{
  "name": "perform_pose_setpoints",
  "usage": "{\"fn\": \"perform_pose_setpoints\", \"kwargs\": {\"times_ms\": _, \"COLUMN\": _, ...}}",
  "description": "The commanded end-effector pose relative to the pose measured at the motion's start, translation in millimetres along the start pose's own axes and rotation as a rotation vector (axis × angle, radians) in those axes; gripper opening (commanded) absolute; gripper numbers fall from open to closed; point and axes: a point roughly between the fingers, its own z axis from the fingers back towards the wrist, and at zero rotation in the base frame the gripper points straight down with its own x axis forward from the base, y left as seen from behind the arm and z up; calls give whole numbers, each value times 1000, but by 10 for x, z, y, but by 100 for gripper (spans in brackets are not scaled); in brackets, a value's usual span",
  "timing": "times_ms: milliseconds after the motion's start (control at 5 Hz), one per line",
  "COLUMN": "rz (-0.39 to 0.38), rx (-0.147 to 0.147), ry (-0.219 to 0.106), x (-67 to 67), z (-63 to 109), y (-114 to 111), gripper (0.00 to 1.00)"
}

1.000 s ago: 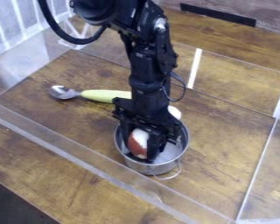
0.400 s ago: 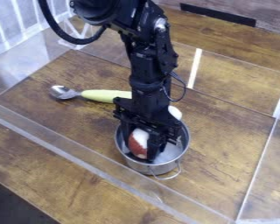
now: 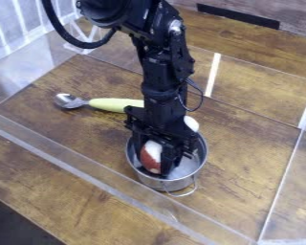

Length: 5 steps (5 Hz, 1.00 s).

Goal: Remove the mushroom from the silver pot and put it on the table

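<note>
The silver pot (image 3: 184, 173) stands on the dark wooden table (image 3: 79, 139) near the middle front. Inside it sits the mushroom (image 3: 150, 154), its red-brown cap and white stem showing between the black fingers. My gripper (image 3: 156, 153) reaches straight down into the pot from the black arm above, and its fingers are closed around the mushroom. The mushroom is still low inside the pot's rim.
A spoon with a yellow-green handle (image 3: 111, 105) and silver bowl (image 3: 69, 100) lies left of the pot. Clear acrylic walls (image 3: 66, 158) edge the table at front, left and right. A small white object (image 3: 191, 123) peeks out behind the arm.
</note>
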Motion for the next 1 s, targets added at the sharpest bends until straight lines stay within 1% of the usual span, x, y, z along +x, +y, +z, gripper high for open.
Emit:
{"fn": "perform_pose_setpoints", "kwargs": {"times_ms": 0, "rz": -22, "rx": 3, "ry": -58, "x": 78, "z": 131, "y": -39, "gripper": 0}}
{"fn": "perform_pose_setpoints", "kwargs": {"times_ms": 800, "rz": -42, "rx": 6, "ry": -72, "x": 89, "z": 163, "y": -52, "gripper": 0}}
